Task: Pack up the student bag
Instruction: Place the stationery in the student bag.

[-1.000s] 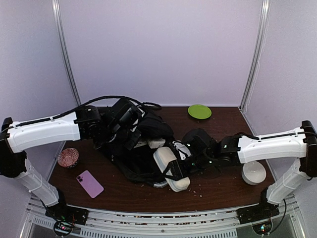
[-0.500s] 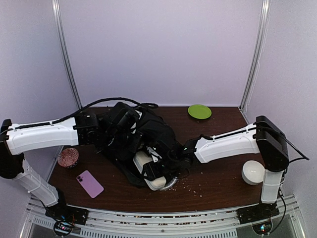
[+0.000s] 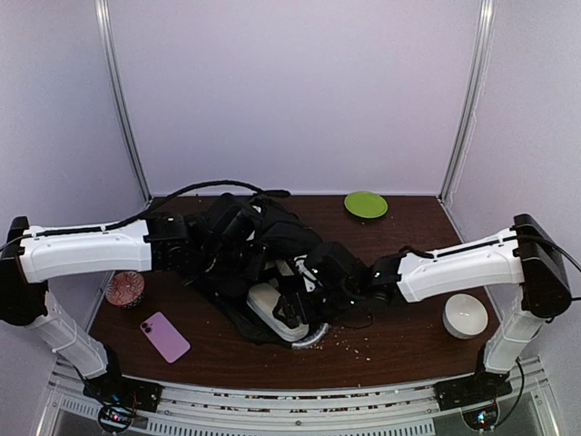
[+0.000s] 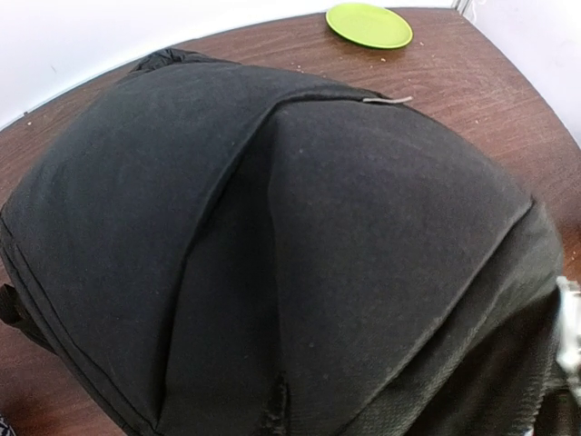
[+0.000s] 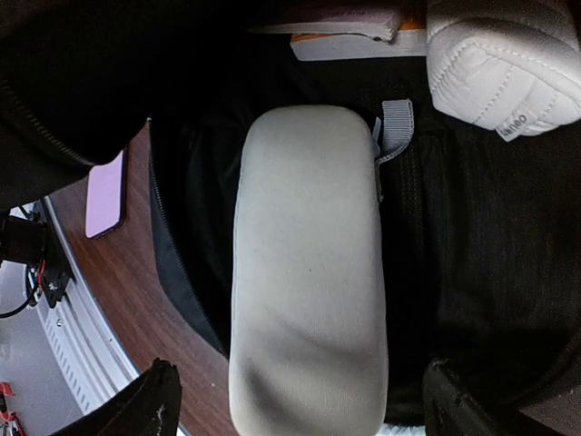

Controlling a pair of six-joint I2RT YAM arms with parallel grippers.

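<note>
Just now right tool (image 5: pixel 301 363) let go, jaws wide either side of grey pouch (image 5: pixel 309 272). Pouch now lies in mouth of student bag (image 3: pixel 272 236), middle of frame on worktop (image 3: pixel 399 341). At bag top, left tool (image 3: pixel 218 238) clenched tight. Means pouch is packed; pink phone (image 3: pixel 164 337) next maybe.

The left arm (image 3: pixel 82 250) is stretching in from the left edge, its left gripper (image 3: pixel 231 234) sitting closed. The right arm (image 3: pixel 454 265) is reaching toward mid-frame, its right gripper (image 3: pixel 304 295) standing wide apart.
</note>
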